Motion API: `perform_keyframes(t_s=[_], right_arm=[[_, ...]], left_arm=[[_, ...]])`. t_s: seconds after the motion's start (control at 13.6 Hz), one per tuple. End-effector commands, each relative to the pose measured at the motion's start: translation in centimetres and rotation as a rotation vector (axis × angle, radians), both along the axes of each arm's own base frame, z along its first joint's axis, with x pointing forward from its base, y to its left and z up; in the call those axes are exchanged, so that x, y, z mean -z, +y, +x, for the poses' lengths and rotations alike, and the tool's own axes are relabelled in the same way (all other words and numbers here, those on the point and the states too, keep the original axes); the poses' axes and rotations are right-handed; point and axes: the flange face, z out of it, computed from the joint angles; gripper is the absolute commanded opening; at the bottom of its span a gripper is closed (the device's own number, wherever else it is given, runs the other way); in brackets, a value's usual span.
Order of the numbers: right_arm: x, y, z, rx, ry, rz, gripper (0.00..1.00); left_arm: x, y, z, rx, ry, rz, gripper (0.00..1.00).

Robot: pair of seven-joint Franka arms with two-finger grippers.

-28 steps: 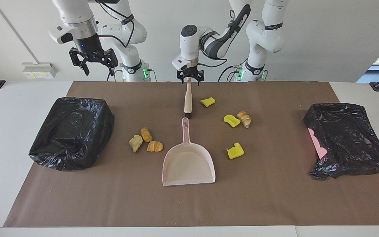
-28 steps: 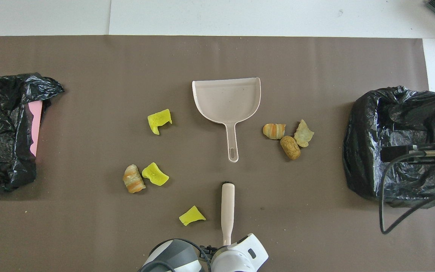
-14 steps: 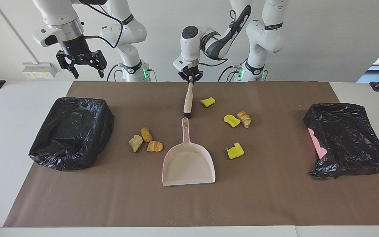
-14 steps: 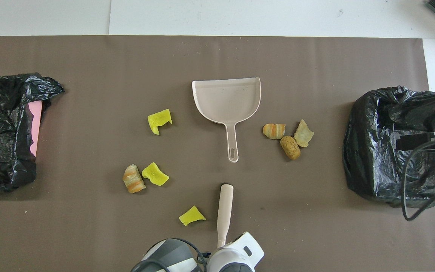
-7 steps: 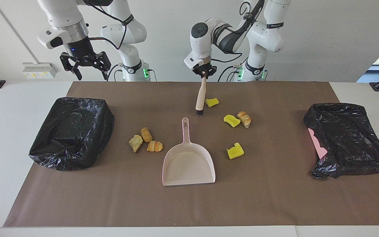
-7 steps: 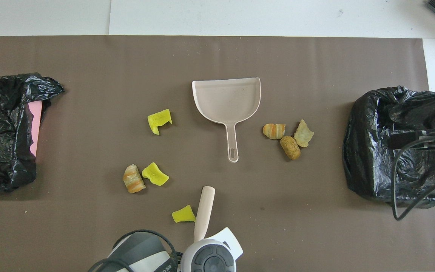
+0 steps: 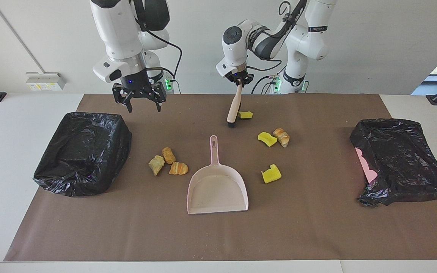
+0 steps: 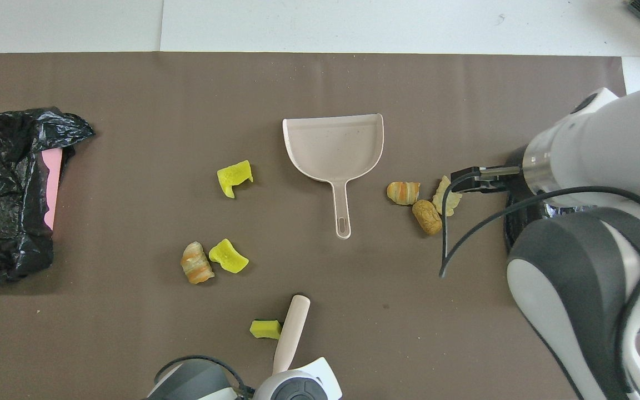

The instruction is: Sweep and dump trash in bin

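Gripping the top of the brush (image 7: 234,108), the left hand (image 7: 238,79) is clamped on the beige handle and holds it tilted, bristles down on the brown mat (image 7: 317,227) just below the hand. A yellow sponge scrap (image 7: 246,114) lies touching or just beside the brush's lower end, on the side toward the left arm's base. From overhead the same brush (image 8: 291,333) and scrap (image 8: 265,329) sit side by side close to the robots' edge of the mat.

The right hand (image 7: 139,99) hangs in the air with its fingers spread apart and nothing between them, over the mat beside the black-bagged bin (image 7: 84,151) at its own end of the table. Below and out from this hand lie three scraps bunched together: a pale lump (image 7: 156,165), a tan roll (image 7: 168,155) and an orange croissant piece (image 7: 178,168).

Out from the left hand, the pink dustpan (image 7: 216,187) lies flat on the mat, its handle pointing back toward the brush, well apart from it. Toward the left arm's end sit a yellow sponge (image 7: 267,138) touching a croissant lump (image 7: 281,137), and another yellow chunk (image 7: 271,174) near the pan's edge. A second bagged bin (image 7: 400,161) stands at that end of the table.
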Motion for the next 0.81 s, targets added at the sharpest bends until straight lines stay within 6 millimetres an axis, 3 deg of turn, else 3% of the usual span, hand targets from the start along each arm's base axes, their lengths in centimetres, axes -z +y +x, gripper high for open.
perform_keyframes(t_s=[0.0, 0.15, 0.22, 0.44, 0.51, 0.73], right_arm=[[4.2, 3.7, 2.3, 0.058, 0.020, 0.044, 1.00], [8.9, 9.9, 2.7, 0.061, 0.024, 0.063, 1.00], [10.8, 11.7, 2.7, 0.057, 0.034, 0.063, 1.00], [14.1, 15.3, 2.4, 0.049, 0.038, 0.063, 1.00], [14.1, 15.9, 2.3, 0.038, 0.017, 0.071, 1.00], [17.8, 18.2, 1.4, -0.013, 0.058, 0.049, 1.00]], left_arm=[[0.1, 3.0, 0.9, -0.027, 0.013, -0.031, 0.00], [1.0, 5.1, 4.8, -0.078, 0.016, -0.053, 0.00], [1.5, 6.7, 7.2, -0.114, 0.014, -0.069, 0.00], [1.7, 9.4, 13.0, -0.156, 0.000, -0.066, 0.00], [0.7, 10.0, 14.5, -0.167, -0.024, -0.070, 0.00], [-2.5, 13.6, 18.5, -0.197, -0.069, -0.128, 0.00]])
